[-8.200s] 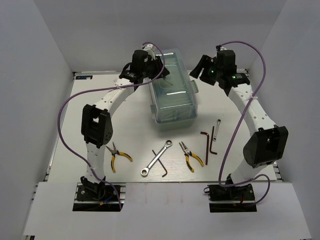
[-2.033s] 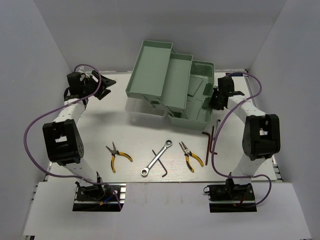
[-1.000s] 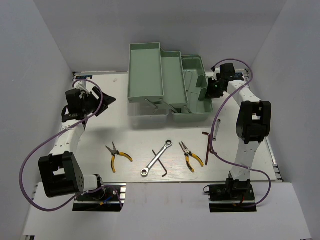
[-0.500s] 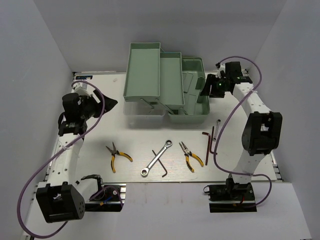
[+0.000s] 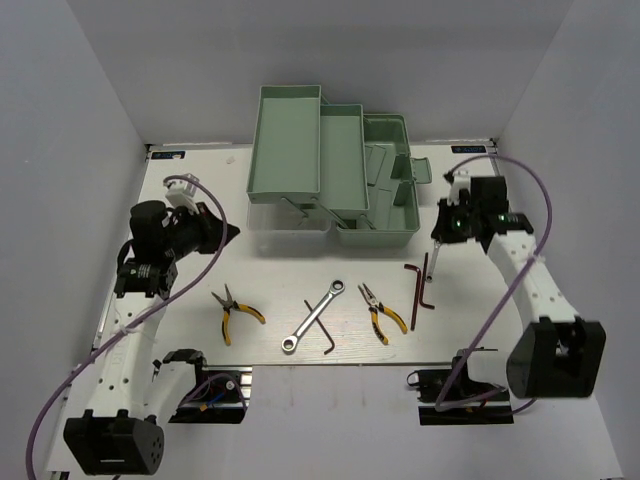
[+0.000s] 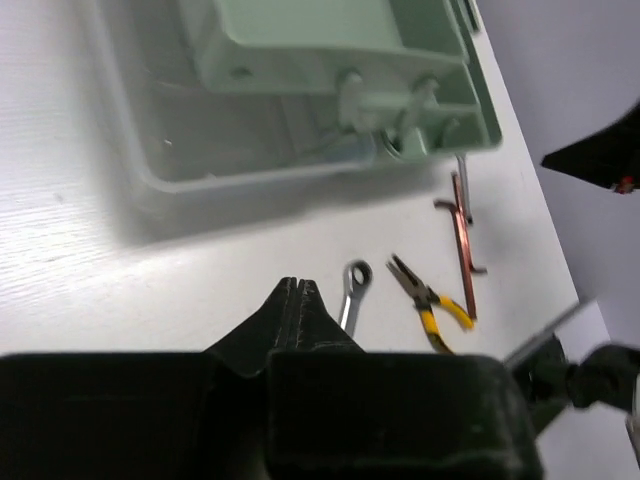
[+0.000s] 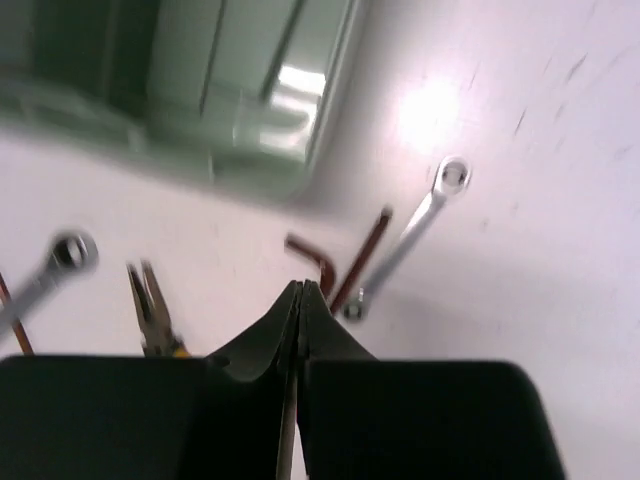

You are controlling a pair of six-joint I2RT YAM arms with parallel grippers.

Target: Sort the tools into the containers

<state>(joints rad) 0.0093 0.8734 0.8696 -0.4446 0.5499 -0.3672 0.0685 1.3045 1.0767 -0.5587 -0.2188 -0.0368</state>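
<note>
1. Top view: the toolbox is seen opened at the far middle of the table, its trays fanned out. The tools are laid in a row on the strip towards the near edge: pliers, ratchet wrench crossed by a hex key, second pliers, two more hex keys, small silver wrench. The left gripper is held over bare table left of the toolbox. The right gripper is held near the toolbox's right near corner, over the small wrench's far end.
2. Left wrist: the fingertips are seen pressed together, nothing held.
3. Right wrist: the fingertips are seen closed tight and empty above the small wrench and two hex keys.
</note>
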